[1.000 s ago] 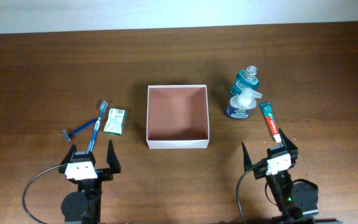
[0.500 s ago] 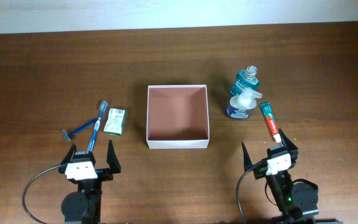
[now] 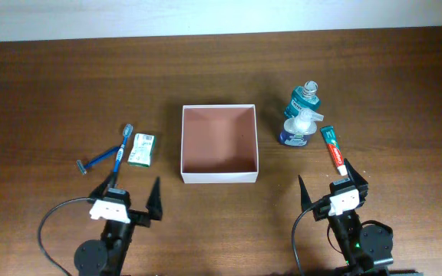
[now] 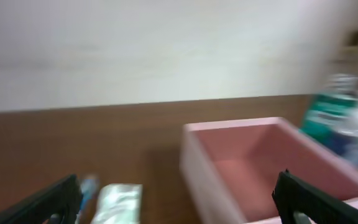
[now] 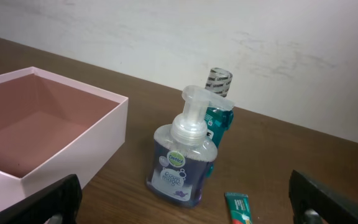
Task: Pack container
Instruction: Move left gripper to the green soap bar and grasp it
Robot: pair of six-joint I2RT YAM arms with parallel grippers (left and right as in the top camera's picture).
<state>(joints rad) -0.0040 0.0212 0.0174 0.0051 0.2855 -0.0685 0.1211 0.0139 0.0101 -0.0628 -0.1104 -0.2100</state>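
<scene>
Overhead view, lower left: left gripper spread wide, nothing between its fingers, angled a little toward the right of frame. Just above it lie a blue toothbrush crossed over a razor, with a green-and-white packet beside them.

Lower right: right gripper gaping just as wide, empty. The cap end of a toothpaste tube lies by one fingertip; contact cannot be told. Above the tube stand a clear pump bottle and a teal bottle, close together.

The container sits at centre frame on the brown table, between the two groups, open and bare inside.
</scene>
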